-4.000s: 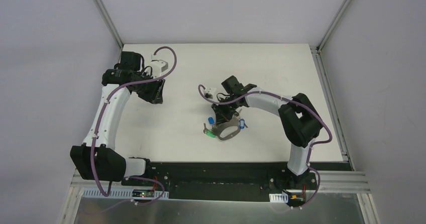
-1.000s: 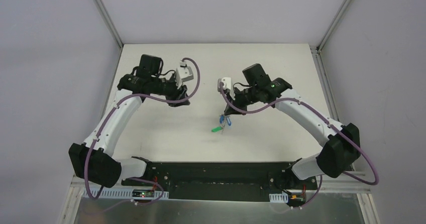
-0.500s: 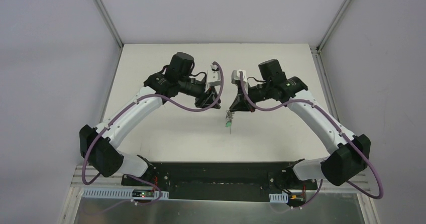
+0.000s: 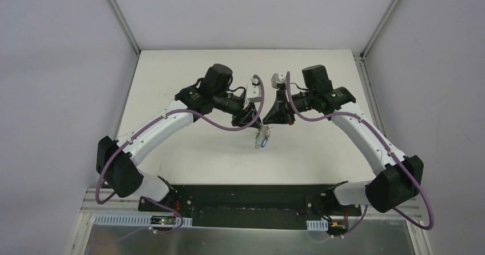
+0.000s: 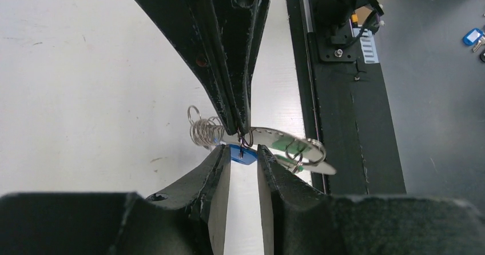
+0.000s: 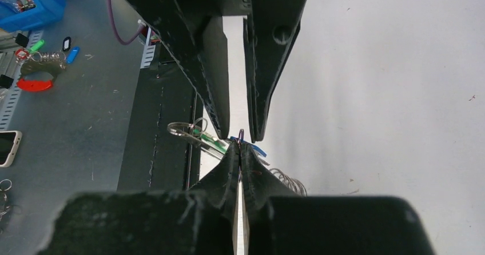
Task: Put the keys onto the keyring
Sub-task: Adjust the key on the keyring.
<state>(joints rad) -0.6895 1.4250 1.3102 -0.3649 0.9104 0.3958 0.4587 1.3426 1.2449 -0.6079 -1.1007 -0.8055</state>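
The two arms meet in mid-air over the white desk [image 4: 189, 72], fingertips pointing at each other. The right hand [image 6: 239, 147] has its two fingers pressed together, clamped on the upper edge of the keyring [image 5: 273, 138], so the pale grey oval loop hangs off the desk, tilted, just below both hands. A coil of small metal rings [image 5: 206, 132] juts from the keyring on one side of the pinch. On the other side a larger wire ring sits against the pale loop, with the green key [image 5: 281, 146] lying against it.

The left hand [image 5: 243, 151] has its fingers apart with a narrow gap between them. In the left wrist view the blue key [image 5: 241, 155] has its plastic head right in that gap, just under the right hand's closed tips. Whether the left fingers [image 5: 216, 169] actually press on the blue head cannot be told. From the right wrist view the left fingertips stand on either side of the right hand's tips, very close, and the blue head shows just beside them.

In the top view the keyring and keys appear as a small bundle hanging between the two hands, above the middle of the desk
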